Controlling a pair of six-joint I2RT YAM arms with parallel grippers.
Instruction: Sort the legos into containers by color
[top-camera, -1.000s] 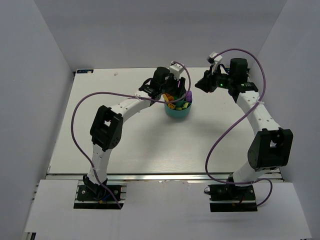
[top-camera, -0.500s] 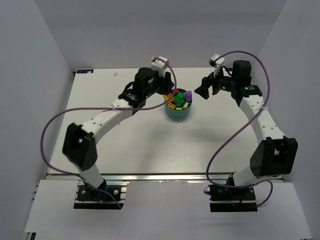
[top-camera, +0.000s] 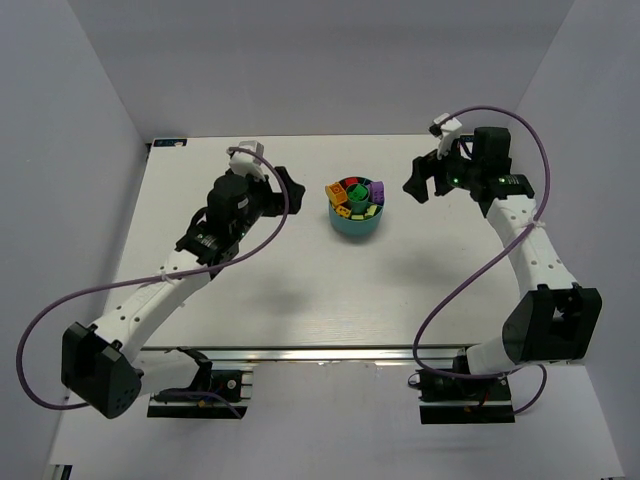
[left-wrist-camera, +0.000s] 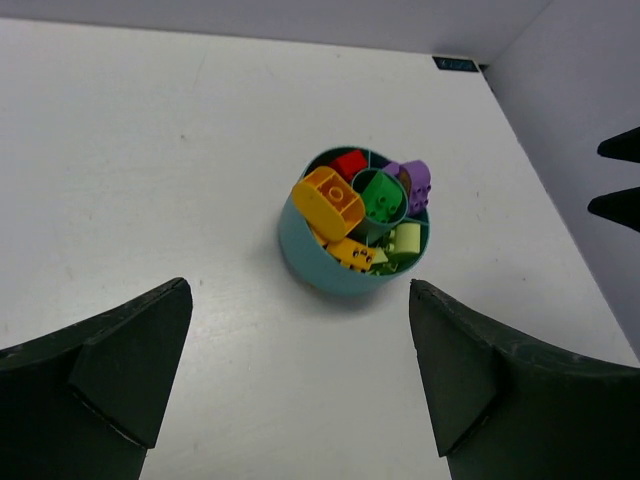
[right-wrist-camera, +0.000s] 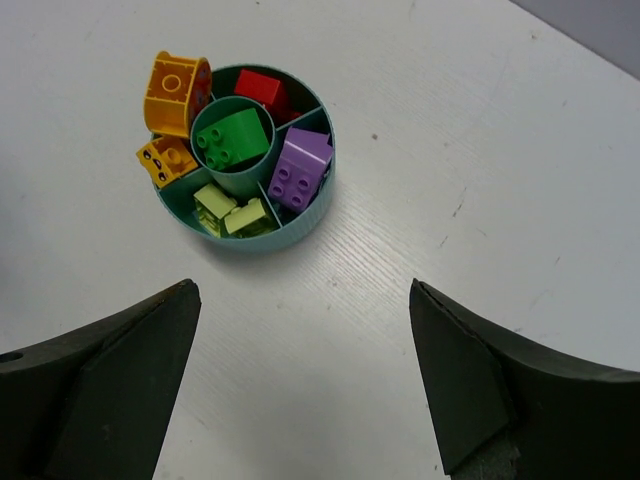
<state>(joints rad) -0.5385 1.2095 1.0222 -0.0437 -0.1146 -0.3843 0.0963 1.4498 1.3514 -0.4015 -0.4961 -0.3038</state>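
Legos (right-wrist-camera: 235, 135) packed in teal dish (right-wrist-camera: 305, 222), lime ones (right-wrist-camera: 232, 214) overlapping, perhaps three, left hand (left-wrist-camera: 298, 290), right hand (right-wrist-camera: 302, 287) both wide, empty

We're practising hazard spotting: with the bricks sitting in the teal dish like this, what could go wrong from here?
1. The big orange brick sits tilted on top of its pile and overhangs the rim of the teal dish; a nudge may tip it onto the table.
2. The purple brick stands higher than its compartment wall, so a bump to the dish might spill it.
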